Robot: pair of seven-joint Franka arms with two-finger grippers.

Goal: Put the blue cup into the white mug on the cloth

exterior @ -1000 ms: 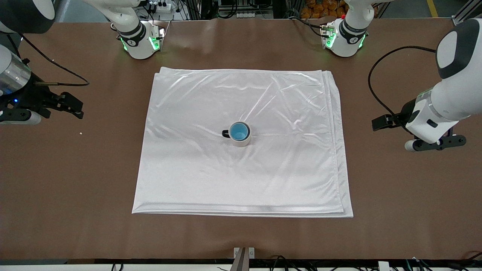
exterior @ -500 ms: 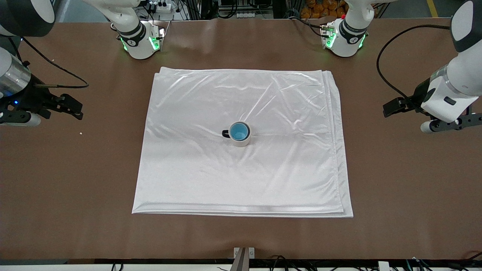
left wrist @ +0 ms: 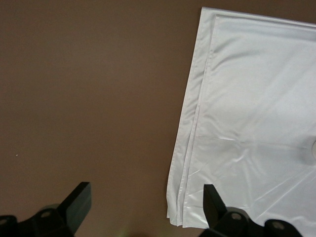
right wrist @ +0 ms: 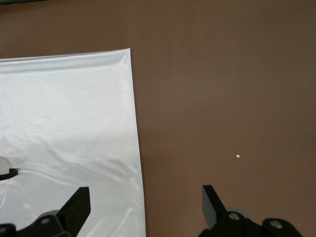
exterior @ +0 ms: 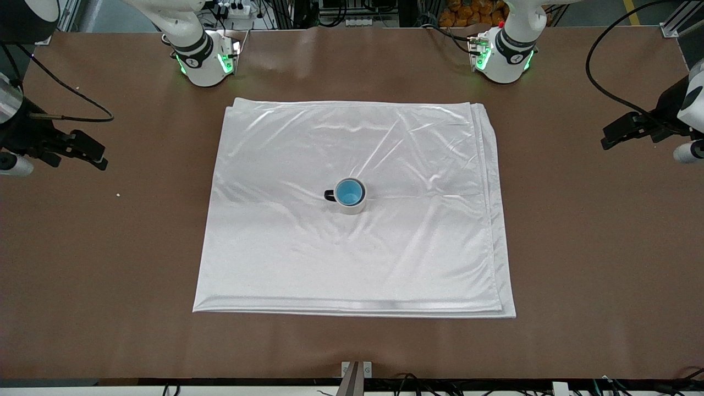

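The brown table [exterior: 577,264] carries everything and is the largest thing in the scene. On its middle lies the cloth [exterior: 308,258], a big shiny white sheet, almost square, folded in layers. The layered edges show along the side toward the left arm's end of the table, and faint creases run across the surface.

The two arms are held out at the two ends of the table, away from the cloth, and both are still moving. The left gripper [left wrist: 147,210] hangs over the bare table just beside the layered edge of the cloth, at the left arm's end. Its jaws are apart and nothing is between them. The right gripper [right wrist: 146,210] hangs over the bare table beside the other edge of the cloth, at the right arm's end. Its jaws are also apart and hold nothing.

The white mug [exterior: 352,207] stands upright near the middle of the cloth, with its small black handle pointing toward the right arm's end of the table. The blue cup [exterior: 349,192] sits inside the mug, upright, so that from above only its bright blue inside shows within the pale rim of the mug.

A tiny white speck [exterior: 117,194] lies on the bare table between the cloth and the right arm's end.
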